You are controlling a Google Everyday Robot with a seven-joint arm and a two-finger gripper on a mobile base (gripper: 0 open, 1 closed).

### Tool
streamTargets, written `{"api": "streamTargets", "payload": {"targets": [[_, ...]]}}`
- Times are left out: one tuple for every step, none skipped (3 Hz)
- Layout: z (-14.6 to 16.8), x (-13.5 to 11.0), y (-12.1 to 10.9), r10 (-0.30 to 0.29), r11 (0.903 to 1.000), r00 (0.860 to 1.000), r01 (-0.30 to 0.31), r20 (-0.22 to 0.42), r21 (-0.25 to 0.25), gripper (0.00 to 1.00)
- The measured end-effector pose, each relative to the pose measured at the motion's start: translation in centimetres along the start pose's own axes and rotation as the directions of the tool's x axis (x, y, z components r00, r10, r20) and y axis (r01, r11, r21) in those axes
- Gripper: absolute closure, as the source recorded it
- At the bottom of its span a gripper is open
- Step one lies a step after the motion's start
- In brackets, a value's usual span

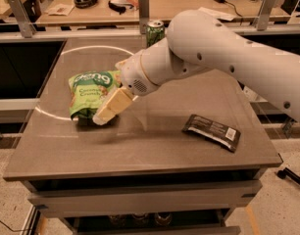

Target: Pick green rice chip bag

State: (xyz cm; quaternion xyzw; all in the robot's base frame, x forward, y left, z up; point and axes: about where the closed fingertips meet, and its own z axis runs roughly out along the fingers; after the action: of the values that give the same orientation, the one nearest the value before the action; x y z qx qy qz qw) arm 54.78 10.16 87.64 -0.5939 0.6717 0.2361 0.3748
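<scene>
Just left of tool [104, 115] (overlapped): bag [87, 91]

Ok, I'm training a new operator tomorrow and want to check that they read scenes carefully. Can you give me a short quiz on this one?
1. True or false: the gripper is nearer the green rice chip bag than the black wrapper.
2. How does the black wrapper lie? A) flat on the table, in front of the arm; B) upright against the bag; C) on top of the bag.
3. Fill in: the green can stands upright at the table's ___ edge.

Key: 1 true, as the gripper sits at the bag's lower right corner in the camera view; 2 A; 3 far.
</scene>
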Motion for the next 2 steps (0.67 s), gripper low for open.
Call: {"api": "streamTargets", "payload": {"targets": [[1.4,-0.6,0.6,-0.01,0.9997,1.0,0.01,0.009,-0.021,0.0],[2.6,-0.3,1.2,-0.02,0.9988,1.0,0.021,0.003,-0.045,0.16]]}}
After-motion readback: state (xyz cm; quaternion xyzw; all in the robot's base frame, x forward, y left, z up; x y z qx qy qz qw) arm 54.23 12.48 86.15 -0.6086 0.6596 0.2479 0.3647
